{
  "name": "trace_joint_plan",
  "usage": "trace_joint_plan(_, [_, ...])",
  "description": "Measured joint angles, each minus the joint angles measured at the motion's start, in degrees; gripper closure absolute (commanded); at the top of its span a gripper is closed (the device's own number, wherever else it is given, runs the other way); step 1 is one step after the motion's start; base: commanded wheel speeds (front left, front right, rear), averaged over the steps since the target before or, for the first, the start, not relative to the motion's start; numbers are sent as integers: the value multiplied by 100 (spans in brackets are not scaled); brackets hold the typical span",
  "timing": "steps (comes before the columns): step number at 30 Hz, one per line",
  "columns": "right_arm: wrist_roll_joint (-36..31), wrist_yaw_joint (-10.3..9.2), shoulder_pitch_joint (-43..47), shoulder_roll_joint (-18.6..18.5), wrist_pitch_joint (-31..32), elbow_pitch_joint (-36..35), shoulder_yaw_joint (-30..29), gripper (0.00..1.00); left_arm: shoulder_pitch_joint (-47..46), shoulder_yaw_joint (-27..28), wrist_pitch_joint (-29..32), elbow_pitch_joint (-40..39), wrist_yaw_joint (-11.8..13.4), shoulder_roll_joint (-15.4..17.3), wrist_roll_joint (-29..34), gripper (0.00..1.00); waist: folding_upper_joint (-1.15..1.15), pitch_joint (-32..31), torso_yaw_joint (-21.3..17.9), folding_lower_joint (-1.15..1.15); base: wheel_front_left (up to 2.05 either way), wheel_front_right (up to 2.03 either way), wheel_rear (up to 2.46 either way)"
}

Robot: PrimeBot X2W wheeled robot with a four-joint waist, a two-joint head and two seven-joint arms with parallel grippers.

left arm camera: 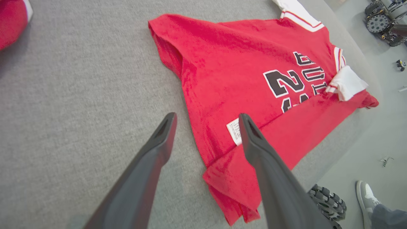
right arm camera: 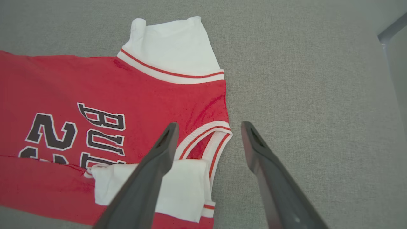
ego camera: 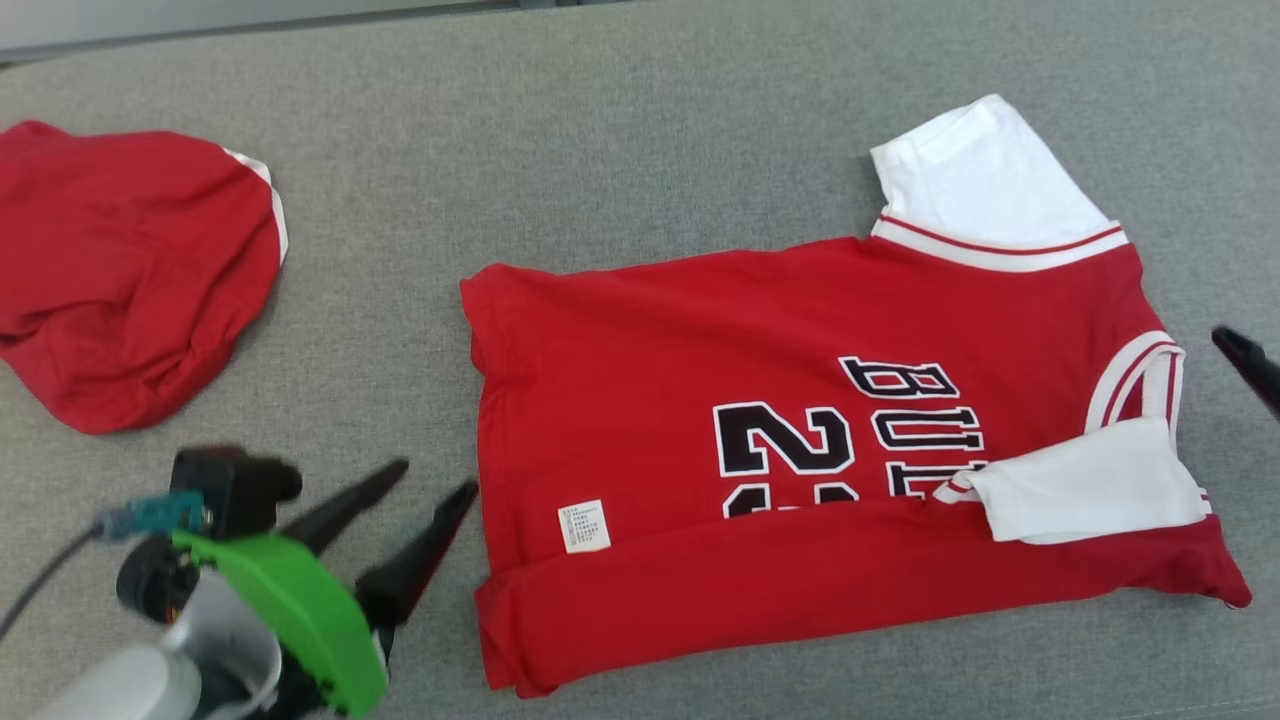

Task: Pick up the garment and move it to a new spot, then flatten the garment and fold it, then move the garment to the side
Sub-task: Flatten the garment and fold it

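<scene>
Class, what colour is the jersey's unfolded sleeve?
The sleeve is white; right wrist view shows it best.

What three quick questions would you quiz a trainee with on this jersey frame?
1. True or false: the left gripper is shut on the jersey.
2. Which white sleeve lies folded over the jersey's red front? A) the one nearer the robot B) the farther one C) both
3. Fill in: the other red garment lies to the robot's ___.
Key: 1 false, its jaws stand open; 2 A, the near sleeve; 3 left.
</scene>
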Motion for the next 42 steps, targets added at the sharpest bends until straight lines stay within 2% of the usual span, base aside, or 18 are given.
trace_joint_plan(4, [-370, 0, -1327, 31, 175, 417, 427, 0, -1287, 18, 378, 501, -94, -542, 221, 0, 0, 371, 46, 0, 0, 0, 0])
trace_joint_plan(8, [-724, 1, -2715, 260, 214, 1138, 873, 0, -2409, -93, 643, 1206, -303, -1135, 448, 0, 0, 820, 173, 0, 0, 0, 0])
trace_joint_plan(12, [-961, 0, -3607, 370, 169, 1953, 1412, 0, -3032, -321, 879, 1875, -569, -1475, 595, 0, 0, 1232, 346, 0, 0, 0, 0])
trace_joint_plan(15, [-1013, 1, -3965, 469, 45, 2476, 1746, 0, -3184, -375, 944, 2151, -717, -1755, 467, 0, 0, 1420, 517, 1, 0, 0, 0])
trace_joint_plan(20, [-1147, 1, -4464, 444, -320, 3163, 1969, 0, -3465, -478, 1040, 2425, -962, -2008, 415, 0, 0, 1677, 745, 1, 0, 0, 0])
trace_joint_plan(23, [-1169, 1, -4669, 405, -452, 3384, 2129, 0, -3540, -522, 1072, 2497, -1048, -2028, 416, 0, 0, 1762, 815, 0, 0, 0, 0])
trace_joint_plan(33, [-735, -2, -5035, 332, -561, 3697, 2624, 0, -3715, -615, 1163, 2663, -1181, -2080, 407, 0, 0, 1829, 721, 0, 0, 0, 0])
trace_joint_plan(34, [-656, -5, -5043, 326, -561, 3697, 2664, 33, -3727, -630, 1185, 2673, -1205, -2079, 407, 0, 0, 1823, 710, 0, 0, 0, 0])
trace_joint_plan(35, [-550, -12, -5050, 322, -568, 3685, 2719, 95, -3734, -632, 1189, 2696, -1211, -2079, 407, 53, 0, 1814, 697, 0, 0, 0, 0])
trace_joint_plan(36, [-433, -12, -5050, 332, -583, 3683, 2753, 100, -3734, -632, 1181, 2727, -1211, -2086, 398, 100, 0, 1803, 687, 0, 0, 0, 0])
trace_joint_plan(42, [-252, 2, -5055, 287, -1317, 3720, 2977, 100, -3729, -626, 1071, 2751, -1284, -2038, 393, 100, 0, 1671, 645, 1, 0, 0, 0])
